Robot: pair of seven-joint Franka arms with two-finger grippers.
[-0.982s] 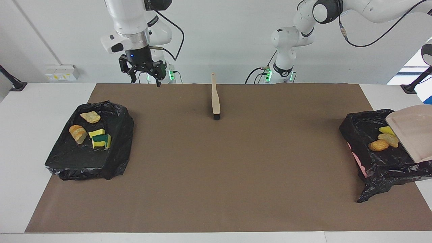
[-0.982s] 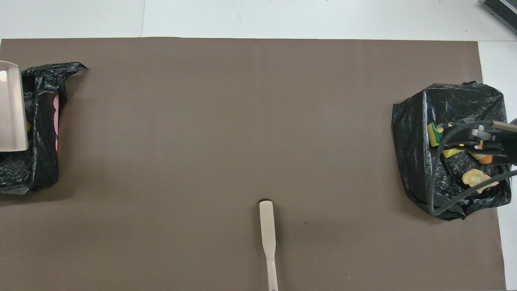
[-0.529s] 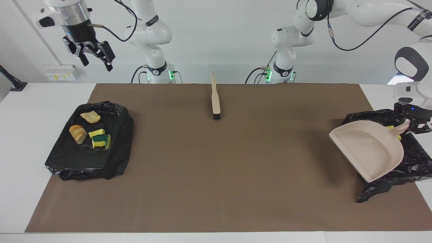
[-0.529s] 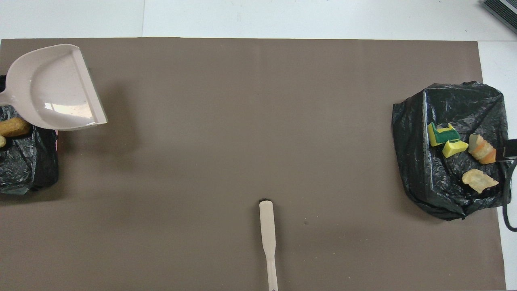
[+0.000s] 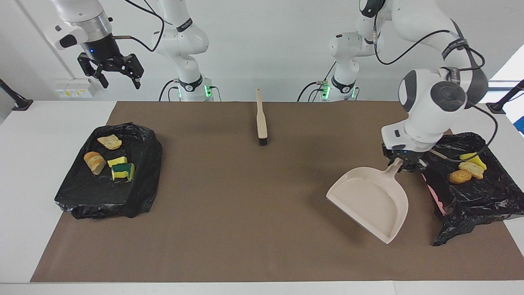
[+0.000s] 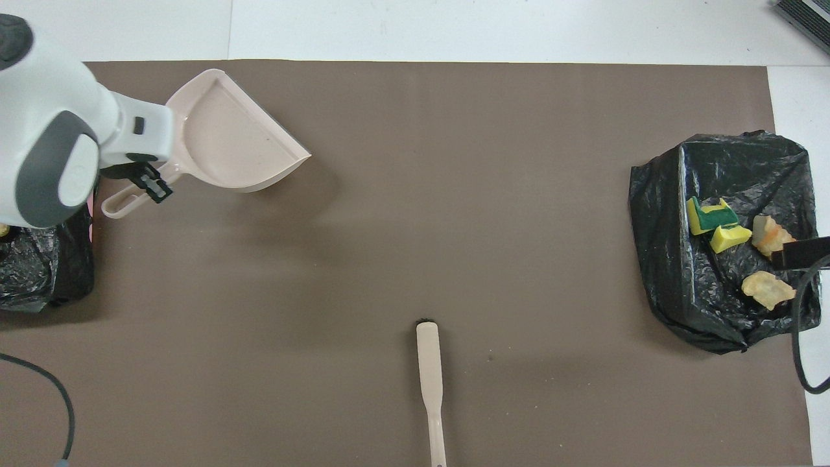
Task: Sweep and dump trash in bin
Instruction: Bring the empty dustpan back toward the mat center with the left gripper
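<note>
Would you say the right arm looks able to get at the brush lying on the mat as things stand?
Probably yes: the right pincer hangs open and empty, and nothing lies beside the brush; the left pincer holds the dustpan elsewhere.

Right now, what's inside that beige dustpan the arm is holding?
Nothing: the dustpan looks empty in both views. The left gripper holds its handle above the mat.

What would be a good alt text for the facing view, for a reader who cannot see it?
The left gripper, shut on the handle of an empty beige dustpan, holds it over the brown mat beside a black-lined bin containing three trash pieces. The open right gripper waits raised near a second bin holding four pieces; a brush lies mid-table.
</note>
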